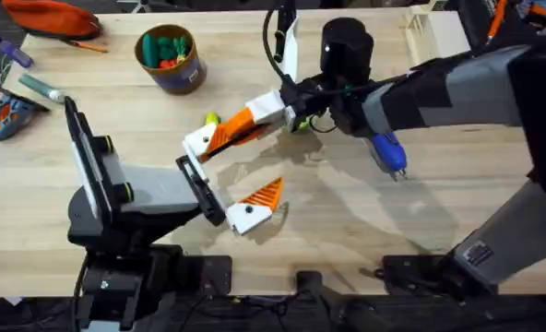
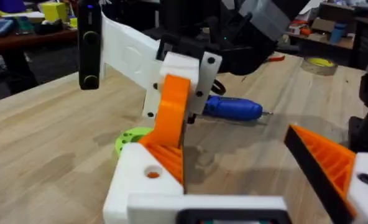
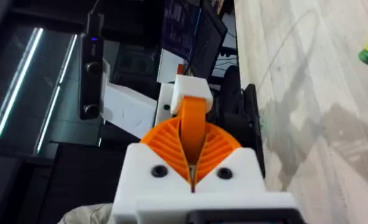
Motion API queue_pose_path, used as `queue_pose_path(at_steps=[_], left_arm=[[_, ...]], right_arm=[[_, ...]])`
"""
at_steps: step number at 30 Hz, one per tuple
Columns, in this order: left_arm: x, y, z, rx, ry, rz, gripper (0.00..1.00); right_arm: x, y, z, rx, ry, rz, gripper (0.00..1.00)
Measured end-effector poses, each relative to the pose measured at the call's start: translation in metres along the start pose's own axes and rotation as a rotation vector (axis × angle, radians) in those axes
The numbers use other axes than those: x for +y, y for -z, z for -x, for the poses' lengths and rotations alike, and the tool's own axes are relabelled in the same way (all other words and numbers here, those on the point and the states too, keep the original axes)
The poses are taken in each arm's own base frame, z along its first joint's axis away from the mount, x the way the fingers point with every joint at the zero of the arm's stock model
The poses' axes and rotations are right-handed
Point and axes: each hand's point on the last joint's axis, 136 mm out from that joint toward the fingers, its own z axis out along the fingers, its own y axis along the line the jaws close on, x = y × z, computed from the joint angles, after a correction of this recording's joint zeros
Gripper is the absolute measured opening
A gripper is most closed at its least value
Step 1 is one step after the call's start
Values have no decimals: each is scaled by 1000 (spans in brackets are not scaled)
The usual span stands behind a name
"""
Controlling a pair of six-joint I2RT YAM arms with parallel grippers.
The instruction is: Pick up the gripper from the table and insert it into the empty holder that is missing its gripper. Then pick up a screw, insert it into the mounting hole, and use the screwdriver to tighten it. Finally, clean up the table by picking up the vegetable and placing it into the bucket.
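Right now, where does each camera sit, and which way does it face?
Overhead: above the arms' bases, looking down and forward at the table; both arms show.
Left wrist: on the left arm, looking across the table at the screwdriver; the open left gripper is in the foreground.
Right wrist: on the right arm, facing the left arm; the orange right gripper is shut.
Shared: all three show that orange gripper.

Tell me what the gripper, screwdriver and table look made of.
Gripper: likely matte orange plastic, with a ribbed face and uniform colour, possibly printed. Screwdriver: glossy blue body, probably plastic, with a highlight along it; the thin bit looks metal. Table: pale wood or wood-look laminate, grain lines visible; I can't tell which.
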Motion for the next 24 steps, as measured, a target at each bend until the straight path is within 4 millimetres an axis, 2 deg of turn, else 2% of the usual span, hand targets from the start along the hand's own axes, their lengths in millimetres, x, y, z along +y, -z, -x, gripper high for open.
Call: queue_pose_path(at_steps=[22, 23, 24], left_arm=[[1, 0, 0, 0, 0, 4, 986], [1, 0, 0, 0, 0, 5, 986], [0, 0, 0, 0, 0, 1, 986]], right_arm=[[0, 0, 1, -6, -7, -1, 8], [0, 0, 1, -6, -13, -2, 60], [0, 0, 2, -11, -13, -4, 220]])
